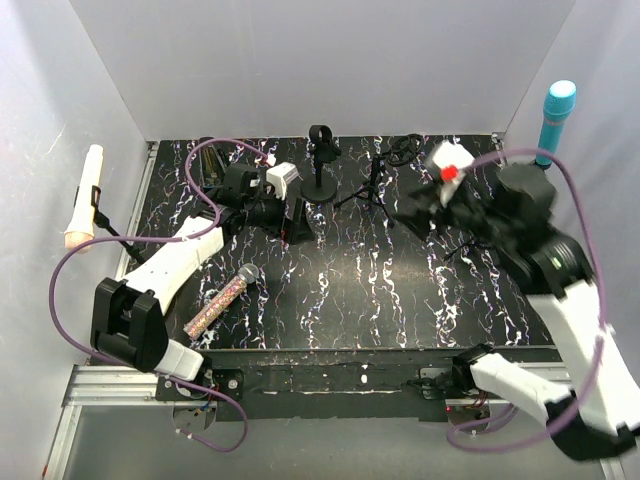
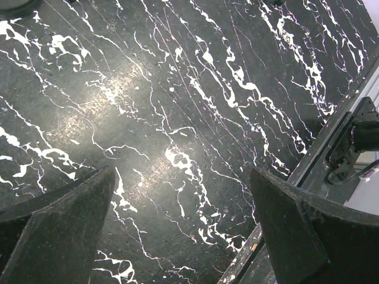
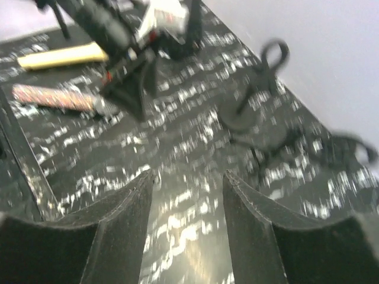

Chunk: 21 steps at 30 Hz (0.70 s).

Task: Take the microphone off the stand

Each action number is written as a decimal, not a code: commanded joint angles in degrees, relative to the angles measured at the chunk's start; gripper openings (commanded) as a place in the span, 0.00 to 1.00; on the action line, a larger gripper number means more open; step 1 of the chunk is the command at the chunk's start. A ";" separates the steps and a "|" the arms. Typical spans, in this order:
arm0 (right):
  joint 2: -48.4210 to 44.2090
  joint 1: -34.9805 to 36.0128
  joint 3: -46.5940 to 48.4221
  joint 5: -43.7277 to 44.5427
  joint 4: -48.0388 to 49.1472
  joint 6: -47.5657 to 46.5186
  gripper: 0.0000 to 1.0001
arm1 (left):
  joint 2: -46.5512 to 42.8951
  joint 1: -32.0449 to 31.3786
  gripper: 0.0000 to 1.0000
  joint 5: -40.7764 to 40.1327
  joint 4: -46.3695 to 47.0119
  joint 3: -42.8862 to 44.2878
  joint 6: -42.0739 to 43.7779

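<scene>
A glittery pink microphone lies flat on the black marbled table, left of centre, with nothing holding it. A black stand with a round base is at the back centre, and its clip is empty. My left gripper hangs open over bare table between the microphone and the stand. To the right of the stand, my right gripper is open, with nothing between its fingers. The right wrist view is blurred.
A small tripod stand and a black ring holder are at the back right. A cream microphone is by the left wall. A teal microphone stands upright at the right wall. Purple cables loop over both arms.
</scene>
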 commanded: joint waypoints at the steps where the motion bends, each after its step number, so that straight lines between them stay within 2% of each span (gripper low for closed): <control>1: -15.56 -3.43 -7.73 15.88 -20.09 -3.62 0.56 | 0.82 -0.75 0.98 1.39 -0.72 2.57 0.08; 3: -22.69 -6.77 -10.03 28.88 -18.71 -3.36 0.59 | 0.65 -0.75 0.98 -0.18 0.68 1.87 -1.24; 5: -24.12 -10.19 -7.59 32.18 -20.44 -3.80 0.60 | 0.73 -0.84 0.98 -0.72 1.48 1.69 -2.03; 7: -23.69 -13.97 -5.56 32.02 -19.85 -2.40 0.63 | 1.87 -1.19 0.98 -0.11 1.48 2.05 -2.21; 14: -14.47 -29.87 2.70 31.93 -15.54 3.14 0.63 | 3.28 -4.52 0.98 -2.20 1.75 3.63 -1.60; 21: -14.37 -35.43 -0.27 37.91 -3.86 -2.38 0.66 | 1.62 -9.80 0.98 -10.73 1.74 2.05 0.34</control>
